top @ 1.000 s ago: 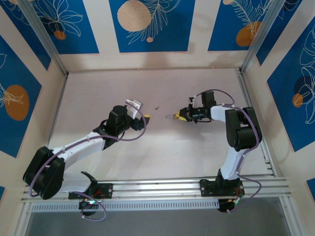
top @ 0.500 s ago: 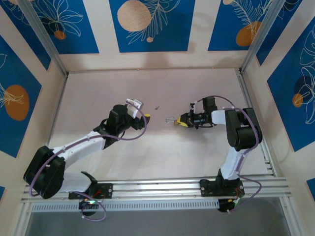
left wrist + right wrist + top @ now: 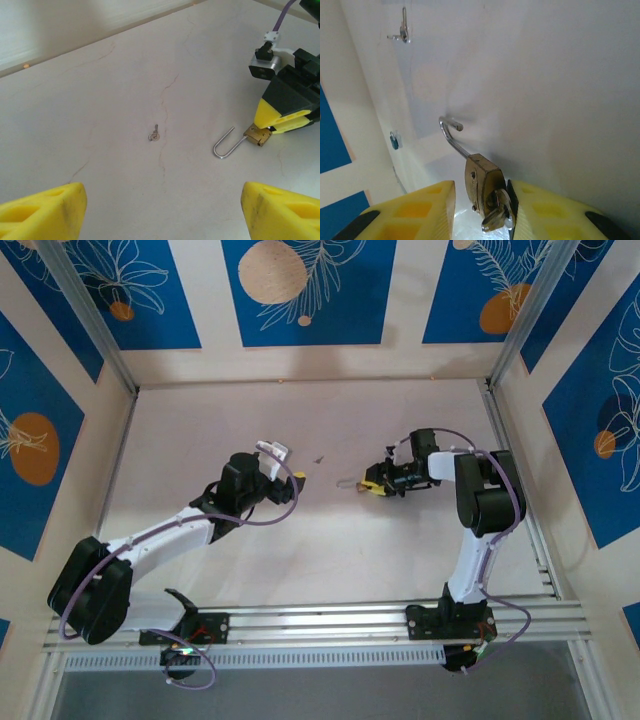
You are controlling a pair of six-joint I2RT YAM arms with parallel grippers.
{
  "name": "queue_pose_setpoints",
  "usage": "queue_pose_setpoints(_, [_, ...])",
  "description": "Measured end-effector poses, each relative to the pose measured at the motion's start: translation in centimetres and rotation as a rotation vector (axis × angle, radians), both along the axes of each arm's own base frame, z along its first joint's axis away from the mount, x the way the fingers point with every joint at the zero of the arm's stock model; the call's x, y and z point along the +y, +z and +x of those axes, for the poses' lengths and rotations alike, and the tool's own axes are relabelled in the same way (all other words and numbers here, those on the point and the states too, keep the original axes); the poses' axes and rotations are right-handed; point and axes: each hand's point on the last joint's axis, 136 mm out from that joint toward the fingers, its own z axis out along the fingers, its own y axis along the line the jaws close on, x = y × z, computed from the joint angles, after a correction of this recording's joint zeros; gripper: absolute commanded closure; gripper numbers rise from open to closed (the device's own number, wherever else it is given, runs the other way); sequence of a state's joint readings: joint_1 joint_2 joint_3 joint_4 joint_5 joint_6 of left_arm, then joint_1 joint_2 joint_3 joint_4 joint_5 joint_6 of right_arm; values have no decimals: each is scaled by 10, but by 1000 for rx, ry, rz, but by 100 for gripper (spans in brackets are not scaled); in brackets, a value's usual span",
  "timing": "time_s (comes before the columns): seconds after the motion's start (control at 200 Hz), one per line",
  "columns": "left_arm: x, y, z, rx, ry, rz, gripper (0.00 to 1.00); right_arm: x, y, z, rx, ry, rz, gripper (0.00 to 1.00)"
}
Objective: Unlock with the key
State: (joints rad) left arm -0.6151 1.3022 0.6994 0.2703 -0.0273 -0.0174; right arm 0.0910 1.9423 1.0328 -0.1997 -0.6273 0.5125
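Brass padlock (image 3: 480, 180), keyhole end half-hidden, between slightly parted right tool (image 3: 482, 189); left tool (image 3: 162, 194) wide apart; tiny key (image 3: 154, 133) on tabletop (image 3: 100, 75), indistinct.

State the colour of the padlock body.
The padlock body is brass-gold; right wrist view shows it best.

Just ahead of the right gripper (image 3: 372, 485) (its yellow tips point toward the left arm) lies a small padlock (image 3: 350, 483), shackle outward, at the fingertips. The left gripper (image 3: 287, 464) stands with jaws wide, apart from the padlock. A tiny dark speck (image 3: 319, 456) rests on the pale table (image 3: 300, 560) just beyond its fingertips, between both grippers.
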Motion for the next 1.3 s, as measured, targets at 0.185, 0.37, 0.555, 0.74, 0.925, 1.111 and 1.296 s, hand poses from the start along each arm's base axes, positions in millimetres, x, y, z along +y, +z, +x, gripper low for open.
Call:
queue_pose_setpoints(0.185, [1,1,0,1,0,14,12,-6,-2,2,9,-10,-47,61])
queue_pose_setpoints(0.37, [6,29,13,-65,31,83,0,-21,-2,6,17,-35,-107,58])
queue_pose_setpoints(0.555, [30,58,30,-117,177,125,0,-29,16,6,-13,-57,-155,57])
queue_pose_setpoints(0.74, [79,55,43,-19,359,159,0,-28,57,7,-126,-69,-185,57])
queue_pose_setpoints(0.925, [154,14,45,257,597,196,8,-8,92,0,-238,-37,-177,56])
queue_pose_setpoints(1.111, [209,-55,4,594,774,220,27,10,101,-9,-272,1,-162,56])
queue_pose_setpoints(1.296, [204,-103,-29,816,774,255,43,11,96,-11,-274,2,-154,56])
